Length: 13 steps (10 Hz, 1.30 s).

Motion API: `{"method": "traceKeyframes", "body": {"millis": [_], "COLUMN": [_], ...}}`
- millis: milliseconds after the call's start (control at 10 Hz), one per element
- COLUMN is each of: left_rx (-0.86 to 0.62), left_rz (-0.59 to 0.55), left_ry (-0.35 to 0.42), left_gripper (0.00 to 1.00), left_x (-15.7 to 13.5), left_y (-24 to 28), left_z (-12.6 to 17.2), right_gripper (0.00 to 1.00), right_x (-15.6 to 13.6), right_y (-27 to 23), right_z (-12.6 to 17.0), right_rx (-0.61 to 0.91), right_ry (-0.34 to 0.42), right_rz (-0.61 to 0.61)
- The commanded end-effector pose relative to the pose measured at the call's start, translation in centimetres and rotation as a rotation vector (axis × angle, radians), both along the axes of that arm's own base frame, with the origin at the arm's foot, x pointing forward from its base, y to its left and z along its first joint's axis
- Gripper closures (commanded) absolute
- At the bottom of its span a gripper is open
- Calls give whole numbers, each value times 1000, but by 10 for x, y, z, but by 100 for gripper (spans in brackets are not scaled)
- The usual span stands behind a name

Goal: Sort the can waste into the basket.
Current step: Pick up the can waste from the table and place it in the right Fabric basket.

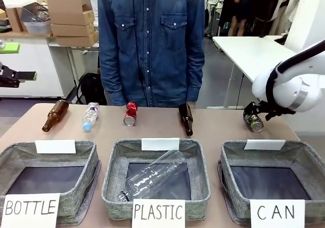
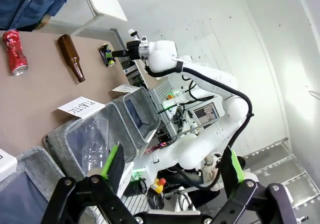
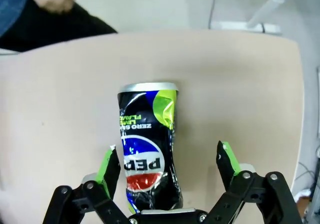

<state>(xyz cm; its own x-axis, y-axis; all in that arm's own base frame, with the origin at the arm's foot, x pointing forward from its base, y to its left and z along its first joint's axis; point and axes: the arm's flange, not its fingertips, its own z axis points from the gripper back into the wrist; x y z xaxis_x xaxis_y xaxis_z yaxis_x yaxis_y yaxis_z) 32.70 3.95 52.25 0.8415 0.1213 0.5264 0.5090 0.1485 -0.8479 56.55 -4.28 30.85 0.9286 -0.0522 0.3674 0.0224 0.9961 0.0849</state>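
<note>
A crushed dark blue-green can (image 3: 146,149) lies on the table at the far right (image 1: 254,122). My right gripper (image 3: 167,154) is open and down around it: the left finger almost touches the can's side, the right finger stands apart. In the front view the right gripper (image 1: 251,115) hangs just over this can. A crushed red can (image 1: 131,113) lies mid-table in front of the person. The CAN basket (image 1: 238,154) sits front right with a dark inside. My left gripper (image 2: 174,156) is open with nothing between its fingers, held off the table's left side (image 1: 20,61).
Two brown glass bottles (image 1: 55,115) (image 1: 186,119) and a clear plastic bottle (image 1: 90,116) lie along the far side. The PLASTIC bin (image 1: 114,159) holds a clear bottle (image 1: 155,174). The BOTTLE bin (image 1: 15,152) is front left. A person in denim stands at the far edge.
</note>
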Motion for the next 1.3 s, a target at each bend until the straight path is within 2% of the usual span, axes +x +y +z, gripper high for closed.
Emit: {"method": "traceKeyframes", "body": {"millis": [0,300,400,500,600,700,800,1200], "left_rx": [-16,-16,-16,-16,-16,-16,-16,-16], "left_rz": [-2,-2,-2,-2,-2,-2,-2,-2], "left_ry": [-26,-26,-26,-26,-26,-26,-26,-26], "left_gripper": [0,0,0,0,0,0,0,0], "left_x": [1,1,1,1,1,1,1,1], "left_y": [-2,-2,-2,-2,-2,-2,-2,-2], "left_z": [2,2,2,2,2,2,2,2], "right_gripper": [0,0,60,60,100,64,100,100], "right_x": [2,1,0,0,-1,-1,-1,-1], "right_y": [7,10,11,11,11,11,12,11], "right_z": [8,7,7,8,8,8,8,8], "right_rx": [-22,-19,-54,-48,-50,-53,-53,-31], "right_ry": [10,21,13,8,5,4,6,19], "right_rz": [-21,-39,-30,-20,-18,-17,-15,-15]}}
